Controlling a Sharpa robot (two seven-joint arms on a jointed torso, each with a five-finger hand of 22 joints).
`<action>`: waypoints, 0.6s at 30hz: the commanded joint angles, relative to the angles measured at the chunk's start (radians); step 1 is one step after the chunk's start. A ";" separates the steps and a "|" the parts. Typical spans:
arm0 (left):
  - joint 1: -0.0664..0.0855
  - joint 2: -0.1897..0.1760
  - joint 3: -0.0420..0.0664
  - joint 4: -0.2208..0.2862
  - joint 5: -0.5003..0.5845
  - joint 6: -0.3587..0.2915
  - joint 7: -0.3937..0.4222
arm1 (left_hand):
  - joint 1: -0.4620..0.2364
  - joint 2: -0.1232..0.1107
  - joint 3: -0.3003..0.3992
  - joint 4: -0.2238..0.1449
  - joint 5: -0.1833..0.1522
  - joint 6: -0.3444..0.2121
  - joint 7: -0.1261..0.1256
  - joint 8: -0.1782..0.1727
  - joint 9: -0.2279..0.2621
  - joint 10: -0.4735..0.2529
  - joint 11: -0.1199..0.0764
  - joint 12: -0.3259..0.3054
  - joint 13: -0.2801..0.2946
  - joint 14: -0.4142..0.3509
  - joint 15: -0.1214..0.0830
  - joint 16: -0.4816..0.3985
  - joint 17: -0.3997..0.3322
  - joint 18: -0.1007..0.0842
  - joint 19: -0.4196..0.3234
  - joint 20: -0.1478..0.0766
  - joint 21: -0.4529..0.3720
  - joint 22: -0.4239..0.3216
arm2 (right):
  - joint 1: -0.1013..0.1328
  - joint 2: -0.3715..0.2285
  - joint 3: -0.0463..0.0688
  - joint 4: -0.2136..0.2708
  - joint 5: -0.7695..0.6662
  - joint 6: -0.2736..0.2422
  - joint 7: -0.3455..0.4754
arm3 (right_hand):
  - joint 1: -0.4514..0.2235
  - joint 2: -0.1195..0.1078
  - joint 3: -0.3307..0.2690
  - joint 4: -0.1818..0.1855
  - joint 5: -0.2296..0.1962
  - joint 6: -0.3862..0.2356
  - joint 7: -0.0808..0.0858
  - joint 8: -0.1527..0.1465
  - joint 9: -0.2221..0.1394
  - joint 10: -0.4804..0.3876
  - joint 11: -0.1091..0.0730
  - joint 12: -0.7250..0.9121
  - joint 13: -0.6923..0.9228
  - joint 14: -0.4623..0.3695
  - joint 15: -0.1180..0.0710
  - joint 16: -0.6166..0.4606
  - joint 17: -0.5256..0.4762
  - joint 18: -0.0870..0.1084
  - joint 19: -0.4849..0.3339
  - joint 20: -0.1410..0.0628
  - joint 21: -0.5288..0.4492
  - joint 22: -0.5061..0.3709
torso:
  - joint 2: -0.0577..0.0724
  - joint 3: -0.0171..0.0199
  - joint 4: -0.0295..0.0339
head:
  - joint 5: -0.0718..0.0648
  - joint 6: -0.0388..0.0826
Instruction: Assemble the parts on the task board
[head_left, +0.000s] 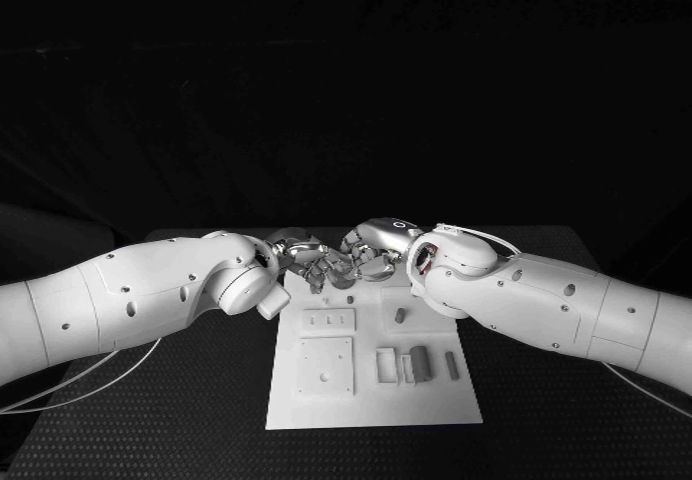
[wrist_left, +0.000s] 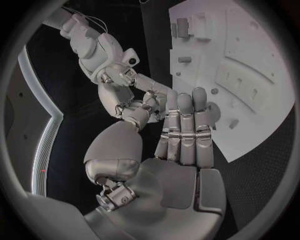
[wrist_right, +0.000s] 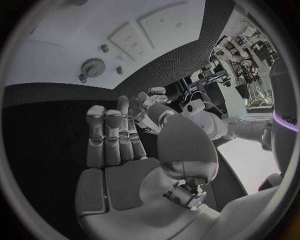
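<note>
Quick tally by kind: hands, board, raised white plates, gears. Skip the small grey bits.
Hands: 2 (left hand, right hand)
Task board: 1
Raised white plates on it: 3 (large plate, slotted plate, right-hand plate)
Gear: 1
Total: 7

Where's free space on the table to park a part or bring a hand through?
Bare table left of the task board, under the left arm, and right of it near the front. Crowded at the board's far edge, where left hand and right hand meet.
</note>
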 joint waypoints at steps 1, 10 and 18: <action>0.001 0.003 0.002 0.003 0.002 0.015 0.005 | -0.006 0.000 -0.002 0.003 -0.001 0.004 0.001 0.000 0.002 0.004 0.002 -0.006 0.001 0.001 -0.006 0.005 -0.002 0.014 0.007 -0.002 -0.004 0.001 | -0.001 0.003 0.000 0.002 -0.007 0.003 0.004 | -0.009 0.004 0.001 0.007 0.002 -0.001 0.009 -0.006 -0.002 0.006 -0.001 -0.006 -0.001 0.000 -0.010 0.002 -0.002 0.084 -0.001 -0.005 -0.003 -0.001 | 0.000 -0.0002 0.0002 | 0.001 -0.001; 0.001 0.004 0.002 0.003 0.000 0.016 -0.006 | -0.040 -0.026 -0.016 0.006 -0.001 0.006 0.000 -0.001 0.003 0.007 0.001 -0.009 0.006 0.000 -0.007 0.010 -0.006 0.013 0.009 -0.003 -0.005 0.005 | -0.001 0.004 0.000 0.004 -0.007 -0.002 0.005 | -0.010 0.005 0.001 0.007 0.002 0.000 0.009 -0.006 -0.002 0.007 -0.001 -0.007 -0.001 0.001 -0.010 0.002 -0.002 0.084 0.000 -0.005 -0.004 -0.001 | 0.000 0.0001 -0.0002 | 0.001 -0.003; 0.001 0.004 0.002 0.002 -0.005 0.009 -0.022 | -0.053 -0.037 -0.030 0.000 -0.001 0.009 -0.002 0.000 0.005 0.012 -0.002 -0.008 0.012 0.002 -0.009 0.016 -0.007 0.015 0.014 -0.006 -0.004 0.010 | -0.002 0.004 0.000 0.005 -0.007 -0.004 0.006 | -0.011 0.007 0.002 0.008 0.002 0.001 0.009 -0.006 -0.002 0.008 -0.001 -0.007 -0.001 0.001 -0.010 0.002 -0.002 0.084 0.000 -0.005 -0.004 -0.001 | 0.000 0.0004 -0.0002 | 0.002 -0.003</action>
